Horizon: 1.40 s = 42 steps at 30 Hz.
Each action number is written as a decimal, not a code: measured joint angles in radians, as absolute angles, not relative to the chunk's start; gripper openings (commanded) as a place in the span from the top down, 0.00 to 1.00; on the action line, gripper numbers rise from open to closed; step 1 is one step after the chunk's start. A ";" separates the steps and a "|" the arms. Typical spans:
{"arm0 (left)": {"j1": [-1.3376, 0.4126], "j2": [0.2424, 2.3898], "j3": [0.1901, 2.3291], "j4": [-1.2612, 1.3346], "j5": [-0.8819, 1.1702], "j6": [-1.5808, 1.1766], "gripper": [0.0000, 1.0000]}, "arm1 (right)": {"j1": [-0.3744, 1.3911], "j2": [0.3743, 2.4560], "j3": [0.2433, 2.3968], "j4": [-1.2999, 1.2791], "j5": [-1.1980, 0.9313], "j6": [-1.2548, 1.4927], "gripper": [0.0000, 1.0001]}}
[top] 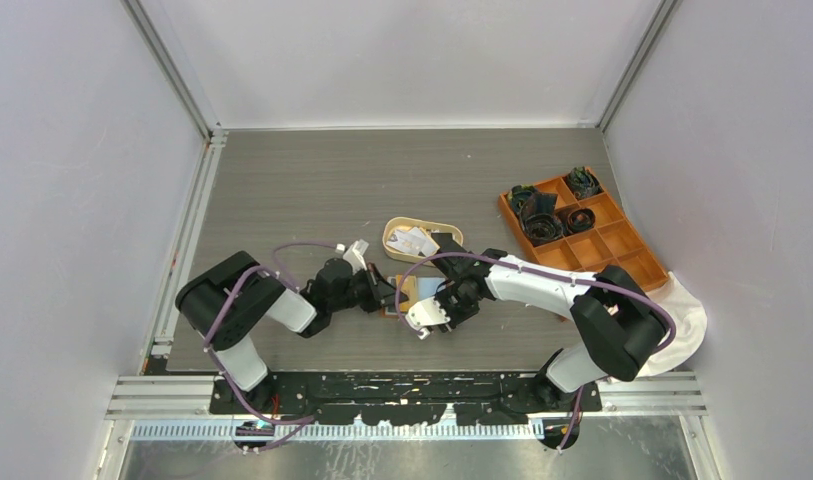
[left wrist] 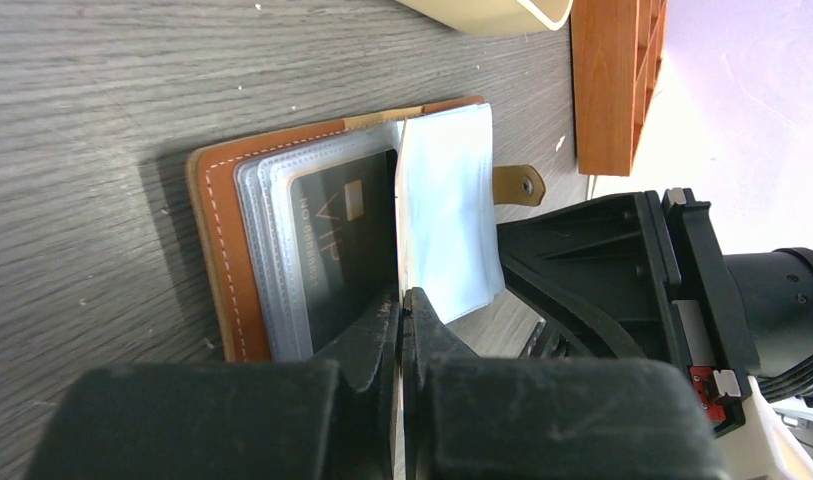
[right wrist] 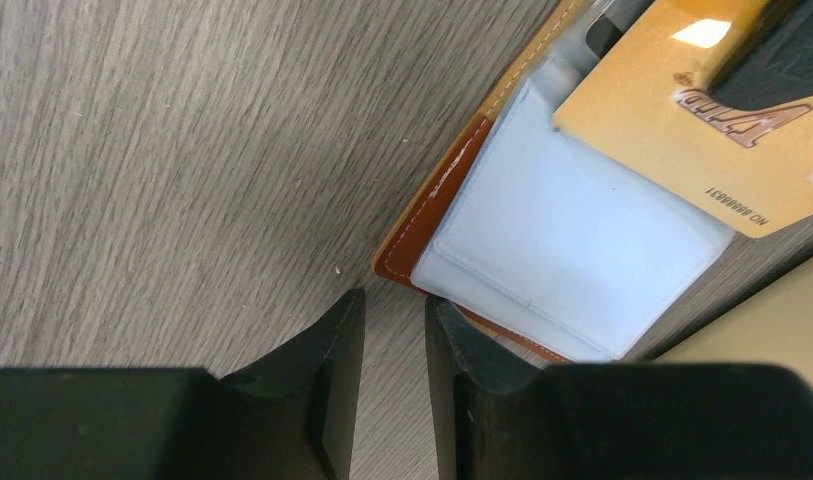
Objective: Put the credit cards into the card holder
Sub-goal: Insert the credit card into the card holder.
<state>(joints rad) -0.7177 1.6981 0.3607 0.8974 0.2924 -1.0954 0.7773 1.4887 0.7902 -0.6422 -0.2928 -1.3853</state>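
The brown leather card holder (top: pixel 399 306) lies open on the table between my two grippers. In the left wrist view its clear sleeves (left wrist: pixel 282 250) hold a black VIP card (left wrist: pixel 342 240), and its snap tab (left wrist: pixel 519 185) sticks out. My left gripper (left wrist: pixel 404 295) is shut on an orange VIP card (right wrist: pixel 672 140), held on edge over the holder's pale blue sleeve (right wrist: pixel 562 260). My right gripper (right wrist: pixel 394 305) is empty, its jaws a little apart, just off the holder's leather corner (right wrist: pixel 407 262). More credit cards (top: pixel 414 240) lie in the cream tray.
The cream oval tray (top: pixel 452 236) sits just behind the holder. An orange compartmented box (top: pixel 622 245) with dark rolled items stands at the right. A white cloth (top: pixel 687 320) lies at the front right. Walls close in the table on three sides.
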 measured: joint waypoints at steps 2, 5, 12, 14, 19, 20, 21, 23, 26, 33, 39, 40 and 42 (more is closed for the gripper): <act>-0.721 1.715 0.362 0.919 0.303 -1.103 1.00 | 0.777 1.490 0.791 -0.643 -0.293 -1.385 0.66; -0.722 1.729 0.362 0.939 0.316 -1.120 1.00 | 0.777 1.493 0.793 -0.645 -0.293 -1.385 0.66; -0.723 1.735 0.362 0.942 0.334 -1.139 1.00 | 0.777 1.493 0.793 -0.646 -0.293 -1.385 0.66; -0.724 1.736 0.362 0.942 0.338 -1.147 1.00 | 0.777 1.493 0.793 -0.645 -0.293 -1.385 0.66; -0.724 1.737 0.362 0.936 0.342 -1.171 1.00 | 0.777 1.493 0.793 -0.646 -0.293 -1.385 0.66; -0.724 1.737 0.362 0.934 0.342 -1.174 1.00 | 0.777 1.493 0.793 -0.646 -0.293 -1.385 0.66; -0.724 1.737 0.362 0.933 0.342 -1.178 1.00 | 0.777 1.493 0.793 -0.646 -0.293 -1.385 0.66; -0.724 1.737 0.362 0.929 0.341 -1.188 1.00 | 0.777 1.493 0.793 -0.646 -0.293 -1.385 0.66; -0.724 1.737 0.364 0.920 0.342 -1.198 1.00 | 0.777 1.493 0.793 -0.646 -0.293 -1.385 0.66; -0.718 1.730 0.388 0.867 0.362 -1.201 1.00 | 0.777 1.493 0.794 -0.646 -0.293 -1.385 0.66; -0.715 1.729 0.416 0.814 0.382 -1.201 1.00 | 0.778 1.493 0.794 -0.646 -0.293 -1.385 0.66; -0.714 1.729 0.419 0.809 0.386 -1.201 1.00 | 0.778 1.493 0.794 -0.646 -0.293 -1.385 0.66; -0.712 1.729 0.422 0.801 0.391 -1.201 1.00 | 0.778 1.493 0.794 -0.646 -0.293 -1.385 0.66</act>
